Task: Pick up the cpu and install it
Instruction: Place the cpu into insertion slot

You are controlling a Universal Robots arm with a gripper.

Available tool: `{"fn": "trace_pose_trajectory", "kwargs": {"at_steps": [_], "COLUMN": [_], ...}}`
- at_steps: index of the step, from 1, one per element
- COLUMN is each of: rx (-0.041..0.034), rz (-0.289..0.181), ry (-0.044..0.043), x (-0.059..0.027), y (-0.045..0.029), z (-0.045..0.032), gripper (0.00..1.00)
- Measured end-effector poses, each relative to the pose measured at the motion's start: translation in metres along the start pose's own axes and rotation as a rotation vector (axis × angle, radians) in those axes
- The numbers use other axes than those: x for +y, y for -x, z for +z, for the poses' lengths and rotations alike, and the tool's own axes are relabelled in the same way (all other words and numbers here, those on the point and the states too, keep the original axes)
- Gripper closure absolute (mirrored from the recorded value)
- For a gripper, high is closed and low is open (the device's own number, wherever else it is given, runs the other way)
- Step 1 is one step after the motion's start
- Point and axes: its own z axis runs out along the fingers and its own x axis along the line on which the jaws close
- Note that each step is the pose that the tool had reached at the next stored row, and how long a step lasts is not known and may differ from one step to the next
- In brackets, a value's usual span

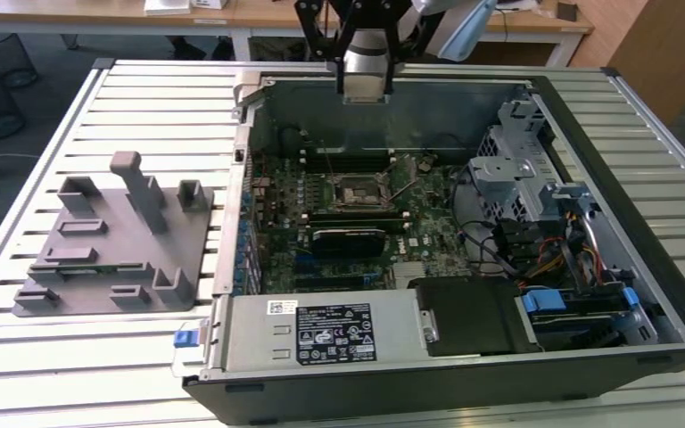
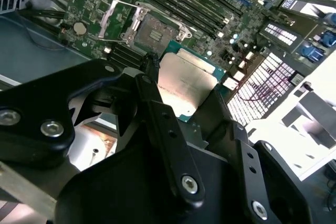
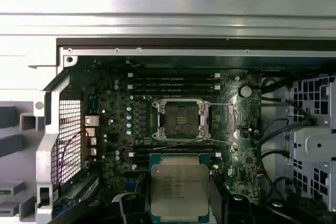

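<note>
Silvery-grey cpu (image 3: 179,191), seemingly teal-green at its rim; dark green motherboard (image 3: 113,129).

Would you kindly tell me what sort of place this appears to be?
Probably a robotics lab: an open computer case lies on a slatted metal table beside a grey fixture block, the gripper holds the cpu above the motherboard, and desks stand behind.
</note>
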Motion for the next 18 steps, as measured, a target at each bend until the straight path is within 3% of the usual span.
{"fn": "trace_pose_trajectory", "kwargs": {"at_steps": [5, 18], "rx": [-0.0002, -0.0028], "rz": [0.016, 0.245], "ry": [-0.0028, -0.0062], "x": [0.0005, 0.0006], "y": [0.006, 0.006], "z": [0.0003, 0.0064], "gripper": [0.46, 0.46]}}
